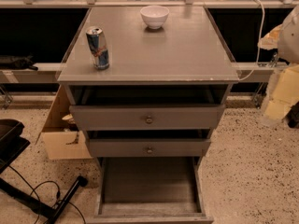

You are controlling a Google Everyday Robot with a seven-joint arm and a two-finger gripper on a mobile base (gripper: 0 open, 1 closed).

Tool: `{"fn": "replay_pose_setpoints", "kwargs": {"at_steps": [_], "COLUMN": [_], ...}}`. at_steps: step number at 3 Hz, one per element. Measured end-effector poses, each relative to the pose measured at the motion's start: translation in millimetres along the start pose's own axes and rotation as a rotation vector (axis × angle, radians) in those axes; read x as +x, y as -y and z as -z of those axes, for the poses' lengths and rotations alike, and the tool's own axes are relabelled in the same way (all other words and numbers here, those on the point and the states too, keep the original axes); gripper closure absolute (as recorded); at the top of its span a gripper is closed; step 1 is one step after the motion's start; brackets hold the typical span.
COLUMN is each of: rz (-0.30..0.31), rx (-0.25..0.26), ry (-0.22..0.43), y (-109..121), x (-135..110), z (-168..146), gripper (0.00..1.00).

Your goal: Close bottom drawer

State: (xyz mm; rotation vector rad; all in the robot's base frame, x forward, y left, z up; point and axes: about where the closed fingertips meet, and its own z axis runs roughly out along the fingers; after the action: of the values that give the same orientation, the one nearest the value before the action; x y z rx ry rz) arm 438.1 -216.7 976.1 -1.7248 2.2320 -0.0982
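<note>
- The gripper is sitting at the right edge of the camera view, well to the right of the drawers; how wide it is set cannot be told.
- A pale rounded shape [290, 34] is showing at the right edge of the view, well apart from the cabinet's lower part; it is the gripper.
- The bottom drawer [149, 185] is standing pulled far out toward the camera, lowest in the grey cabinet, with its front panel lying at the lower edge of the view.
- It is showing only its bare grey floor and side walls.
- The middle drawer [117, 148] is hanging slightly out just above it, its small round knob [149, 150] facing the camera; a dark gap is hiding its inside.
- The top drawer [107, 118] is jutting out a little further, with its own knob [149, 120]; its inside is lying in shadow too.
- On the cabinet top [187, 50] a blue and silver can [97, 47] is standing upright near the front left corner.
- A white bowl [154, 16] is sitting near the back edge, well apart from the can; its contents cannot be made out.
- A cardboard box [60, 141] is resting on the speckled floor [247, 162] beside the cabinet's left side, flap up, with something pale inside.
- A black stand [28, 197] with cables is lying at lower left.
</note>
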Motion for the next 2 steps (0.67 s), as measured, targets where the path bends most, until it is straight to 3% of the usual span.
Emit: {"fn": "replay_pose_setpoints", "kwargs": {"at_steps": [2], "rz": [-0.013], "rx": [0.005], "ry": [0.004], "y": [-5.4], "x": [0.1], "z": [-12.4], "gripper": [0.0]}}
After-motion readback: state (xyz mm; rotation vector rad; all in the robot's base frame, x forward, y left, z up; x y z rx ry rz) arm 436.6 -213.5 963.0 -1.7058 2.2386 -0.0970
